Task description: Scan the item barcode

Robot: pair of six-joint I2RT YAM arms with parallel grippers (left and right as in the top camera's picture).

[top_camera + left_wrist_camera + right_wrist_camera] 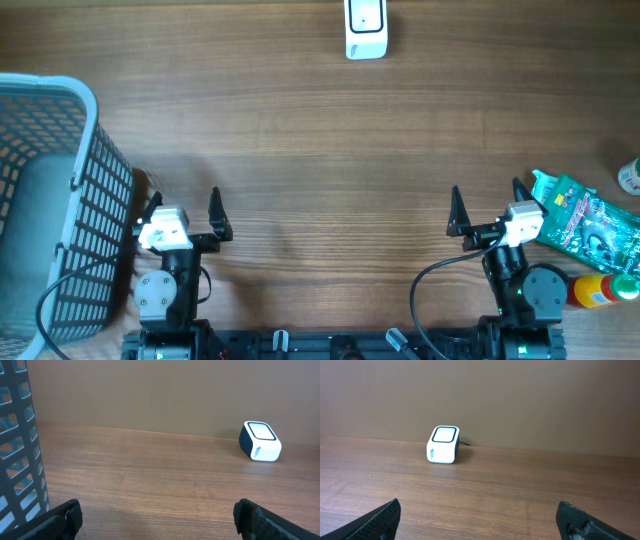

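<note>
The white barcode scanner (365, 30) stands at the far edge of the table, with its dark window facing up. It also shows in the left wrist view as the scanner (261, 441) and in the right wrist view as the scanner (443, 445). A green packet (590, 222) lies at the right, just beside my right gripper (487, 203). That gripper is open and holds nothing (480, 515). My left gripper (183, 203) sits at the near left beside the basket, open and holding nothing as well (157, 515).
A grey mesh basket (95, 190) fills the left side, close to my left gripper, and shows as the basket (17, 450) in the left wrist view. An orange bottle with a green cap (600, 290) and a white item (630, 178) lie at the right edge.
</note>
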